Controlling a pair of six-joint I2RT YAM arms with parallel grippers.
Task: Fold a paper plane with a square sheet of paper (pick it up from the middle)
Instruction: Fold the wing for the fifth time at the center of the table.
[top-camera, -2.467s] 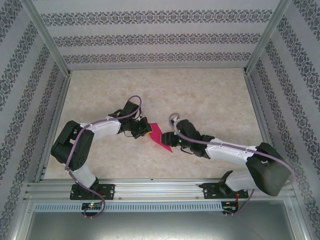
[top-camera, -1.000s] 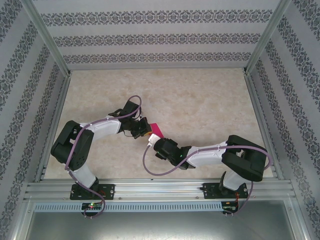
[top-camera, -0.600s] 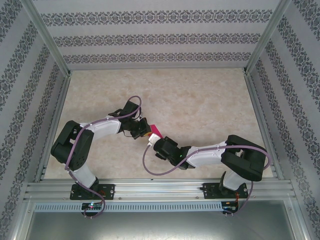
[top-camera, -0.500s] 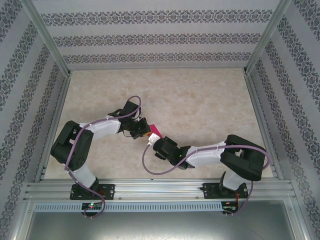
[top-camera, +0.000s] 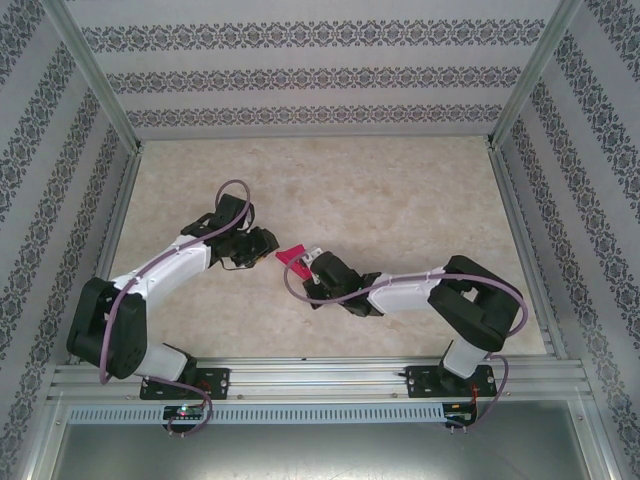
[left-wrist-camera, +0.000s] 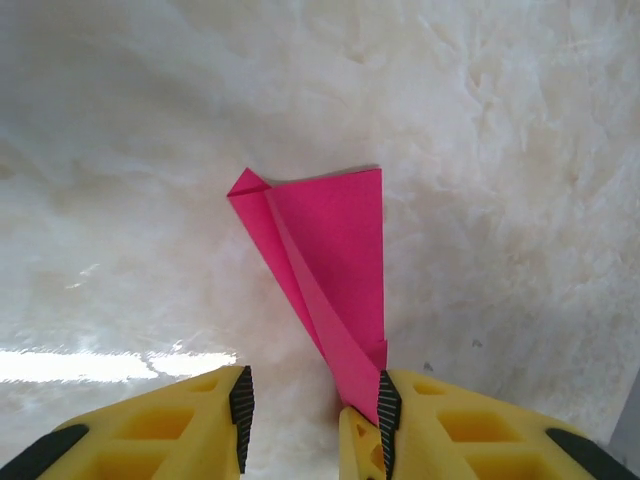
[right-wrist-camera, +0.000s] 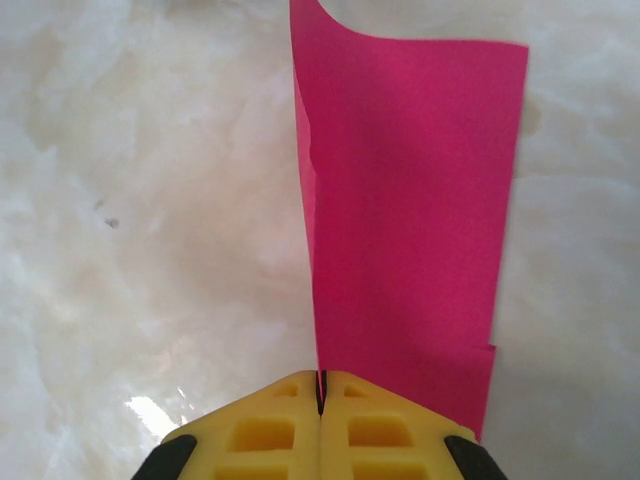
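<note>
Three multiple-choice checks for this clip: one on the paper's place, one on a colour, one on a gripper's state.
1. Where is the pink paper?
A) between left gripper and right gripper
B) far left of both
C) far right of both

2. Colour of the gripper fingers?
A) blue
B) yellow
C) white

3. The right gripper is:
A) wide open
B) open beside the paper
C) shut on the paper

1A, the top view shows it between the tips; 2B, the wrist views show yellow; 3C, the fingers meet on the paper's edge.

paper plane (right-wrist-camera: 410, 200) sticking fwd out of right gripper (right-wrist-camera: 322, 380), other end free, table (top-camera: 400, 180) underneath
</note>
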